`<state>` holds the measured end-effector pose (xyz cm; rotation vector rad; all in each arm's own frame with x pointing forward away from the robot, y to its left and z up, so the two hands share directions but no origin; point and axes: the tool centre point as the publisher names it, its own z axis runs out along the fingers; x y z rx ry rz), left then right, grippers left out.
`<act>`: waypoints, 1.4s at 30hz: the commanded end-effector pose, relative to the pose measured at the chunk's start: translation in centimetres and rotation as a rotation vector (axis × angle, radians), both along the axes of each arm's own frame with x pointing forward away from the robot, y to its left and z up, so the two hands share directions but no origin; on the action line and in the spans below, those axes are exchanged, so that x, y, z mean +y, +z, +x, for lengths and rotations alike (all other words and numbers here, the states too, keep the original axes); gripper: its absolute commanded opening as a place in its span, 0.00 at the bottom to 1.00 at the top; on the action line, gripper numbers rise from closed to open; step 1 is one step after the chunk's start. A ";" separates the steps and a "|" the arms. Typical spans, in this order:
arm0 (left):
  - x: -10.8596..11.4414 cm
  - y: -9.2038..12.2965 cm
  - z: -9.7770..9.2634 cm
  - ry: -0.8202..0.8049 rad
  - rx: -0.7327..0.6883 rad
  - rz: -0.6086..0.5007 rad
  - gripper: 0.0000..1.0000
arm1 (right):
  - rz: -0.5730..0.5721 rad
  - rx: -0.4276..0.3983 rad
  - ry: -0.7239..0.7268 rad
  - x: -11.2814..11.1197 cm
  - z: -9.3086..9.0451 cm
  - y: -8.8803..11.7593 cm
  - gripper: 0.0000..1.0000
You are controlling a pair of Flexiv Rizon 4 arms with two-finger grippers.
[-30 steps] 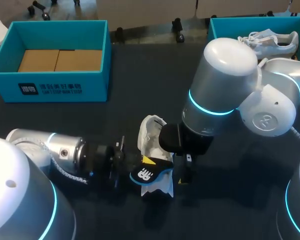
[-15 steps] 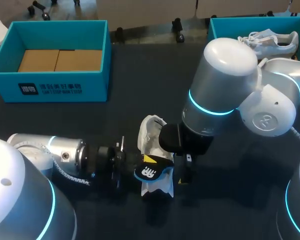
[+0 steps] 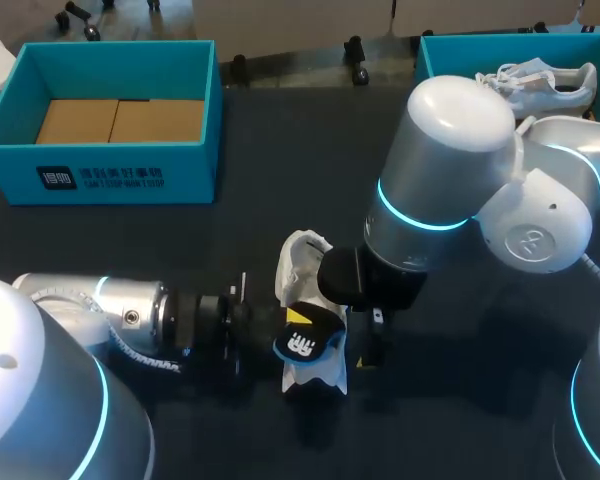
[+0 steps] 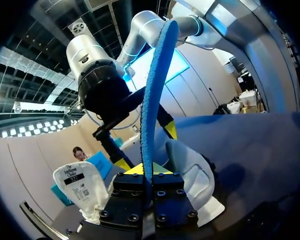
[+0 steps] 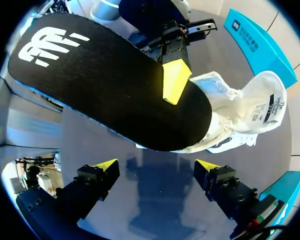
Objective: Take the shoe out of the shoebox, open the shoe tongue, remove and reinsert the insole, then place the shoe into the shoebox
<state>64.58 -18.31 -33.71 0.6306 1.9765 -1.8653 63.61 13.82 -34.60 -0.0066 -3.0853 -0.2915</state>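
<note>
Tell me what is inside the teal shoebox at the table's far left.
In the left shoebox, flat brown cardboard covers most of the floor, and there is no shoe in it. Whatever lies beneath the cardboard is covered.

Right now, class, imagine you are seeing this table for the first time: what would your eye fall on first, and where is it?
The black insole with its white logo, clamped in the left claw over the white shoe at mid-table. Next, the right claw, open above that shoe, and the teal shoebox at the table's far left.
</note>
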 end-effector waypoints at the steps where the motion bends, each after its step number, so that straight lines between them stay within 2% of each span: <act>1: -0.5 -0.2 0.0 0.018 -0.009 0.019 0.00 | -0.001 -0.002 0.000 0.1 -0.1 -0.1 1.00; 14: -0.6 -0.6 0.3 0.028 -0.017 0.032 0.00 | -0.001 -0.002 0.000 0.1 -0.1 -0.1 1.00; 20: -0.3 -0.1 -0.1 0.010 0.000 0.024 0.00 | -0.001 -0.002 0.000 0.1 -0.1 -0.1 1.00; 21: -0.3 0.0 -0.3 0.006 0.001 0.022 0.09 | -0.001 -0.002 0.000 0.1 -0.1 -0.1 1.00; 22: -0.3 0.2 -0.4 0.002 0.000 0.020 0.12 | -0.001 -0.002 0.000 0.1 -0.1 -0.1 1.00; 33: -0.5 1.0 -1.0 -0.015 -0.004 0.009 0.11 | -0.001 -0.002 0.000 0.1 -0.1 -0.1 1.00; 42: -1.1 1.9 -1.7 -0.007 -0.021 0.036 0.15 | -0.001 -0.002 0.000 0.1 -0.1 -0.1 1.00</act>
